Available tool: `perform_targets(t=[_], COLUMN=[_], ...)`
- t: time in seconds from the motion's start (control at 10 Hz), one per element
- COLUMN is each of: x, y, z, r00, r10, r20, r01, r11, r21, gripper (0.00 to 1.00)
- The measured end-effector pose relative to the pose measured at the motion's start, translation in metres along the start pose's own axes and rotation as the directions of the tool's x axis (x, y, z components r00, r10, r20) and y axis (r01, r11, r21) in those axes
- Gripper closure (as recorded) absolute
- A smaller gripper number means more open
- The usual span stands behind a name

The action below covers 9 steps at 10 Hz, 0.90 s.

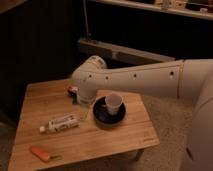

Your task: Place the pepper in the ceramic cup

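Reach step, pepper point(40, 152) not yet picked: lying at the front-left corner of worktop point(131, 136), well apart from ceramic cup point(113, 103), which stands in black bowl point(102, 118). Hand point(84, 106) hanging near bowl's left rim, spread, holding nothing. Next: cross over white tube point(60, 123) to pepper, line up across its length, descend, pinch — then carry to cup.

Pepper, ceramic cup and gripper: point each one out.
pepper point(40, 153): camera view, middle of its orange body.
ceramic cup point(113, 104): camera view, its white side wall.
gripper point(82, 106): camera view, dark end under the white arm point(135, 80), beside the cup.
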Motion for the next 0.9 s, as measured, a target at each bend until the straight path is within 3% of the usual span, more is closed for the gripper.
perform_targets(t=[0.3,0.4,0.5,0.6,0.8,0.9], x=[0.000,-0.002,-0.003,-0.007,-0.019,-0.031], y=[0.000,0.001,0.001,0.001,0.008,0.021], z=[0.001,0.001,0.001,0.002,0.012,0.018], r00=[1.000,1.000,0.998,0.996,0.990,0.987], r10=[-0.003,-0.018,-0.037,-0.047,-0.069,-0.098], r20=[-0.001,0.016,0.051,0.076,0.122,0.127], r01=[0.003,0.018,0.042,0.057,0.099,0.131], r11=[1.000,0.999,0.994,0.989,0.960,0.948], r21=[-0.007,-0.032,-0.097,-0.136,-0.262,-0.290], gripper=[0.20,0.20,0.20,0.20,0.20,0.20])
